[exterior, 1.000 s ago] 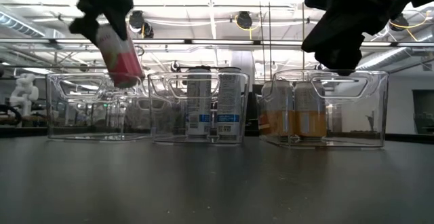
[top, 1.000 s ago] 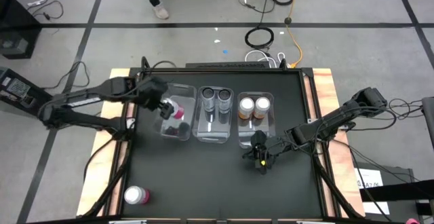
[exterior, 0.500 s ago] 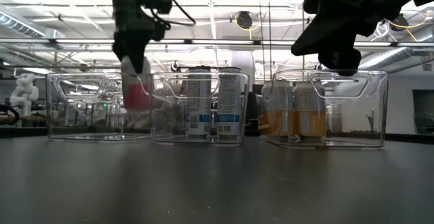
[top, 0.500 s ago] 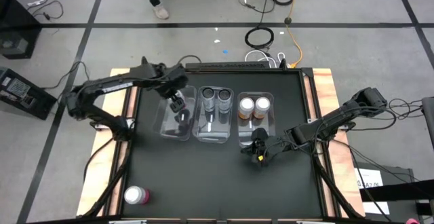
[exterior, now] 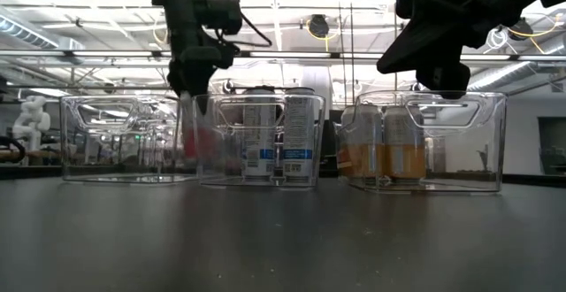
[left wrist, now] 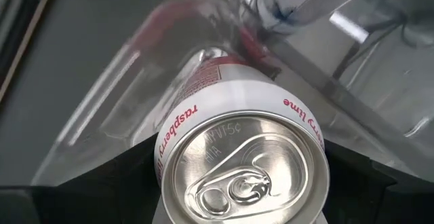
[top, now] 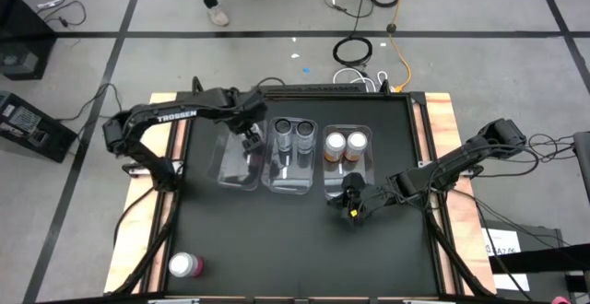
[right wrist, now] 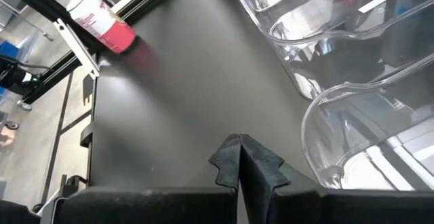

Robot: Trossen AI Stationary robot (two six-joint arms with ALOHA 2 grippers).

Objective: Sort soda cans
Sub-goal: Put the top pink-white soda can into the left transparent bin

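Note:
My left gripper [top: 251, 138] reaches down into the left clear bin [top: 230, 170] and is shut on a pink soda can [left wrist: 244, 173]. In the low view the can [exterior: 199, 137] shows pink behind the bin walls. Two white and blue cans [top: 294, 129] stand in the middle bin and two orange cans [top: 345, 143] in the right bin. A second pink can [top: 184, 265] stands upright near the table's front left corner. My right gripper [top: 353, 210] is shut, holds nothing, and hovers in front of the right bin. My left gripper pinches the pink can's upper side wall [left wrist: 169, 132], just below the silver top, between its two fingers [left wrist: 129, 173], one on each side. The fingers come from above, pointing steeply down. The can stands upright inside the left bin; whether its base touches the floor I cannot tell.
The three bins stand side by side at the table's middle far part, their walls close together [exterior: 196, 142]. Raised wooden rails [top: 441, 157] run along the table's sides. The dark mat [top: 277, 239] in front of the bins bears only the standing can.
My left gripper has carried the pink can toward the table's right edge and down into the left bin. The can was tilted above the bin's rim and now stands upright behind its walls. My right gripper has rolled slightly in place.

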